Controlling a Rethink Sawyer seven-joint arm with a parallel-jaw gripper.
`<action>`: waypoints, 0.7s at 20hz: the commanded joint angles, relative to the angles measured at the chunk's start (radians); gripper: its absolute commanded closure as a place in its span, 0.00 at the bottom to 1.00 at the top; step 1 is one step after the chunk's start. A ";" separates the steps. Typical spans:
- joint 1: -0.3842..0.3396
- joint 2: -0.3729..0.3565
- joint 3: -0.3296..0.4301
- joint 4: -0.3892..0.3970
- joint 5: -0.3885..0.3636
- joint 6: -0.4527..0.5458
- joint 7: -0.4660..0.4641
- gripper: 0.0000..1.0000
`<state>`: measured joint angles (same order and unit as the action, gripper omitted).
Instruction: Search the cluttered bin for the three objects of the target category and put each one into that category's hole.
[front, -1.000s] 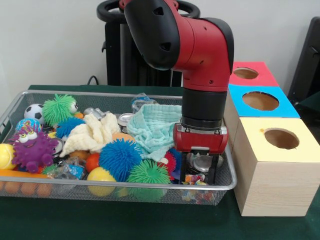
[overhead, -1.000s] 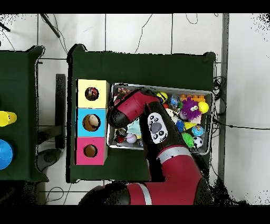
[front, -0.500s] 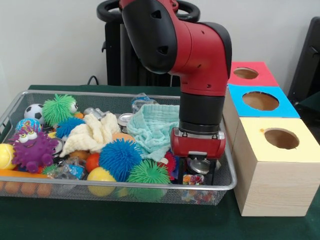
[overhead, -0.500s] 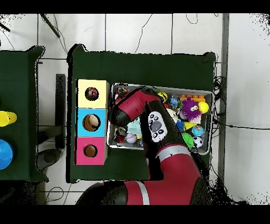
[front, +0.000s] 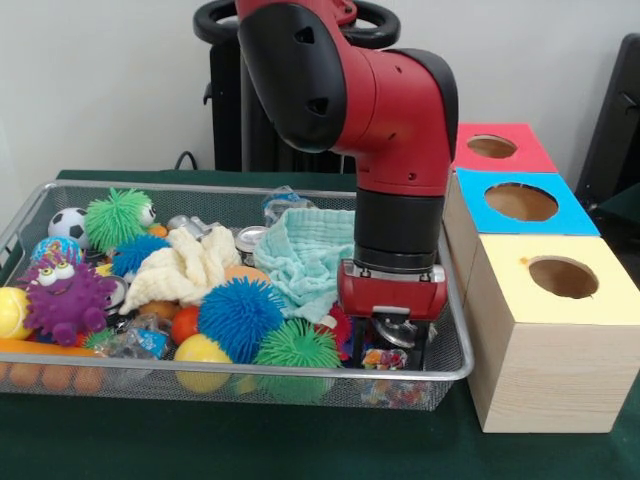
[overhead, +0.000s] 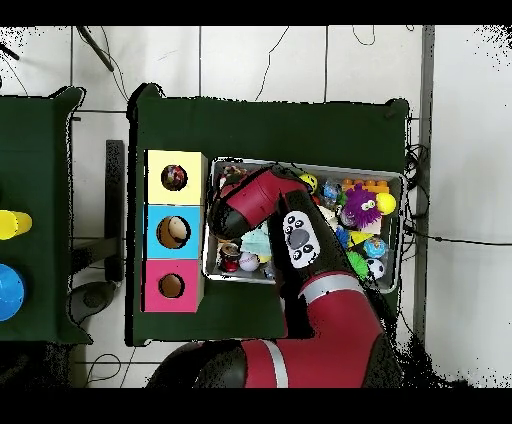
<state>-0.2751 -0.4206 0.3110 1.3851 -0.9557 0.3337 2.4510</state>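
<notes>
My gripper (front: 392, 352) is down inside the wire bin (front: 250, 372), at its near right corner in the front view. Its black fingers (front: 362, 345) stand apart, open, over a small multicoloured item (front: 383, 358), with a silver tin (front: 403, 330) just behind them. Beside it lie a green spiky ball (front: 296, 347), a blue spiky ball (front: 238, 318) and a mint cloth (front: 310, 255). In the overhead view the red arm (overhead: 250, 205) covers the gripper. The yellow box (front: 560, 310), blue box (front: 565, 215) and red box (front: 530, 155) stand right of the bin in the front view, each with a round hole.
Further left in the bin in the front view are a cream cloth (front: 185, 265), a yellow ball (front: 202, 352), a purple monster toy (front: 65, 298), a green spiky ball (front: 115, 218) and a soccer ball (front: 67, 224). The yellow box wall stands close to the gripper, on the right in the front view.
The arm has shifted slightly left in the front view and sunk a little lower into the bin's corner. The fingers have stayed apart.
</notes>
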 joint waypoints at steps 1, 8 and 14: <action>-0.051 0.084 0.033 0.007 0.016 -0.019 -0.063 0.00; -0.050 0.079 0.025 0.013 0.034 -0.019 -0.050 1.00; -0.071 0.067 0.046 0.032 0.053 0.000 -0.091 1.00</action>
<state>-0.3020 -0.4087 0.3111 1.3861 -0.9172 0.3239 2.4510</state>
